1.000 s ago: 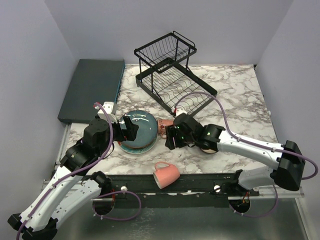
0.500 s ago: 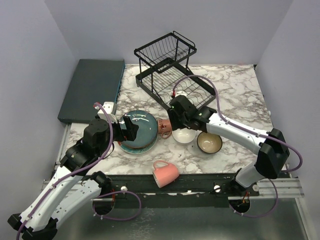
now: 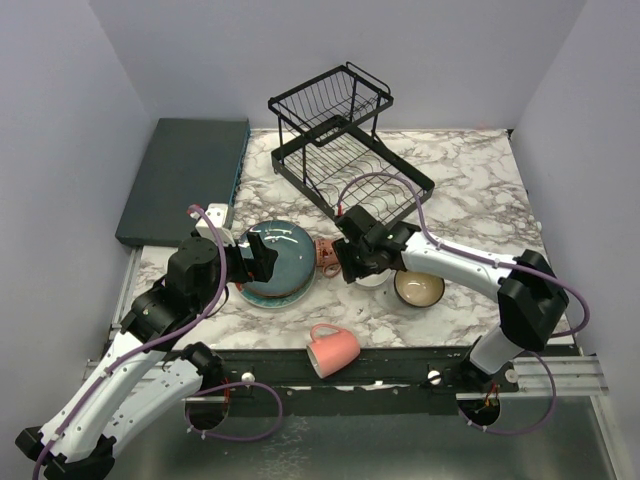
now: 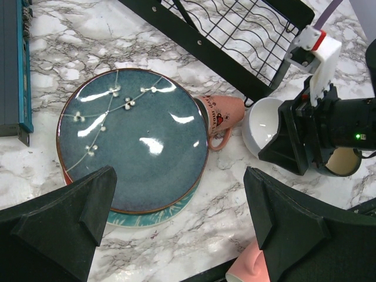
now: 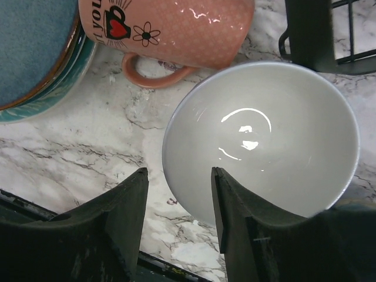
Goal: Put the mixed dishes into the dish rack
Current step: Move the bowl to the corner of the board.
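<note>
The left arm (image 3: 120, 390) and right arm (image 3: 470, 268) share one build: glossy white shells on the long links and black housings at the joints. A purple cable (image 3: 224, 275) runs along each. The fingers (image 4: 61, 205) are matte black, blocky wedges. The right wrist carries a white bracket (image 4: 320, 56) with a red tab, and a small green light (image 4: 356, 136).

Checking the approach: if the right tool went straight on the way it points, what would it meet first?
Probably the white bowl: the right tool points at its near rim, one finger either side; depth is unclear.
</note>
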Controlling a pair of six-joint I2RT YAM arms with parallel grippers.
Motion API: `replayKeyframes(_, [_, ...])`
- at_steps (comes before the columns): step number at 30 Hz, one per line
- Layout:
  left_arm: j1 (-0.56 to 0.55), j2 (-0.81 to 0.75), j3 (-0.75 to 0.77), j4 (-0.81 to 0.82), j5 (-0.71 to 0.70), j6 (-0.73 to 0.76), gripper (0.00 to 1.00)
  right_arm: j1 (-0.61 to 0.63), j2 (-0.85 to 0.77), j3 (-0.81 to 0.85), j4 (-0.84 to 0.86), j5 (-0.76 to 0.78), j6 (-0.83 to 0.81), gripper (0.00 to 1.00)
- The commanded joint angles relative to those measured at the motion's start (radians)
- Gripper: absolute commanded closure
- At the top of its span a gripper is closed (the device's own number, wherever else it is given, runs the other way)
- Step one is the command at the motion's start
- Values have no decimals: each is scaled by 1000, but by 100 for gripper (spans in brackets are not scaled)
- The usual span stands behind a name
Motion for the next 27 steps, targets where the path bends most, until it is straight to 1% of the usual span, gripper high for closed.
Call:
replayKeyframes(1, [0,-5,-11,13,15,13,1,4,28,-19,-11,-52,-1,49])
replayKeyframes(3, [0,-5,-11,13,14,13,1,5,33,-17,-17,-44,-3,51])
replayKeyframes(8, [0,-2,-9,12,14,13,1,6,40,-17,-41,-18,-7,59])
replayKeyframes(16, [0,-1,-9,12,13,13,1,13,42,-41,-37,-21,-3,65])
replayKeyframes(19, [1,0,-9,13,12,13,1,24,48,-39,-39,-16,-4,68])
replayKeyframes(22, [0,1,-11,12,9,13,1,37,53,-34,-53,7,-4,76])
replayKeyframes(25, [0,0,-10,12,8,12,1,49,45,-41,-61,19,0,87])
replayKeyframes(27, [0,3,-10,12,6,11,1,58,36,-49,-64,28,6,92])
